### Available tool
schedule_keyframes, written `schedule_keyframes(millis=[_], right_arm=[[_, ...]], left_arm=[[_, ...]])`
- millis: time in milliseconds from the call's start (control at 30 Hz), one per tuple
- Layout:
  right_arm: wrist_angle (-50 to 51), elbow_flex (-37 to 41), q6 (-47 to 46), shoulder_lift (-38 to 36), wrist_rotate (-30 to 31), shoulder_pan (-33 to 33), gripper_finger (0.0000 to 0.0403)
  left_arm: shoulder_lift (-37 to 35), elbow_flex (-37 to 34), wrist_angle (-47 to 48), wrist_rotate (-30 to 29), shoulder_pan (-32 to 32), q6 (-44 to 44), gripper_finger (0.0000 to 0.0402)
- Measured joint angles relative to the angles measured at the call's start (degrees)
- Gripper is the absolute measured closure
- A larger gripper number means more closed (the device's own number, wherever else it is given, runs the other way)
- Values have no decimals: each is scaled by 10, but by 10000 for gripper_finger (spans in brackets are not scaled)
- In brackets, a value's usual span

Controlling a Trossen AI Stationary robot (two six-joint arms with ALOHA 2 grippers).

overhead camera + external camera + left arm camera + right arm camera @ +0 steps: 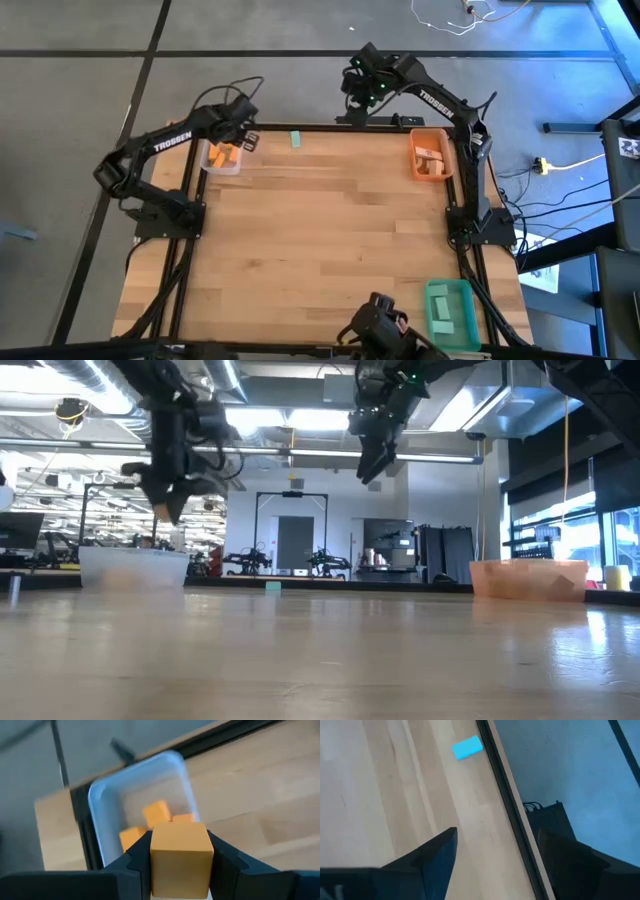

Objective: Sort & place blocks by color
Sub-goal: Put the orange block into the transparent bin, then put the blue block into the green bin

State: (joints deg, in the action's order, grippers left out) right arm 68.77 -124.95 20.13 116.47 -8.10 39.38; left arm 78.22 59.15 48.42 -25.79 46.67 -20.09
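Fingers of the left gripper (180, 870) pinch an orange block (180, 857) above the clear bin (222, 160), which holds more orange blocks (156, 813) at the table's far left corner. Right gripper (495, 865), fingers spread and holding nothing, hangs over the far edge near a lone teal block (467, 747). Orange bin (432, 156) with pale wood blocks (430, 160), far right; green bin (451, 311), near right. Table (320, 240): light wood planks, black frame. Room: grey floor, workshop with ceiling lights. Arms lettered "TROSSEN".
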Motion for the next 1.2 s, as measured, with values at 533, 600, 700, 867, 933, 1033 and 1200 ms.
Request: schedule_keyframes(millis=[533, 600, 700, 867, 933, 1033, 1200], right_arm=[[-24, 0, 28, 0, -10, -3, 126], [-26, 0, 28, 0, -10, -3, 126], [-27, 0, 28, 0, -11, -3, 126], [-27, 0, 26, 0, -11, -3, 126], [-27, 0, 26, 0, -11, -3, 126], [-27, 0, 24, 0, -32, -3, 126], [1, 0, 12, 0, -67, -3, 126]], left_arm=[[24, -74, -31, 30, 77, -81, 273], [24, -74, -31, 30, 82, -80, 249], [24, -74, -37, 35, 86, -79, 212], [24, -74, -39, 35, 85, -79, 198], [24, -74, -49, 35, 86, -79, 198], [24, -74, -79, 57, 85, -79, 197], [24, -53, -169, 153, 74, -79, 195]])
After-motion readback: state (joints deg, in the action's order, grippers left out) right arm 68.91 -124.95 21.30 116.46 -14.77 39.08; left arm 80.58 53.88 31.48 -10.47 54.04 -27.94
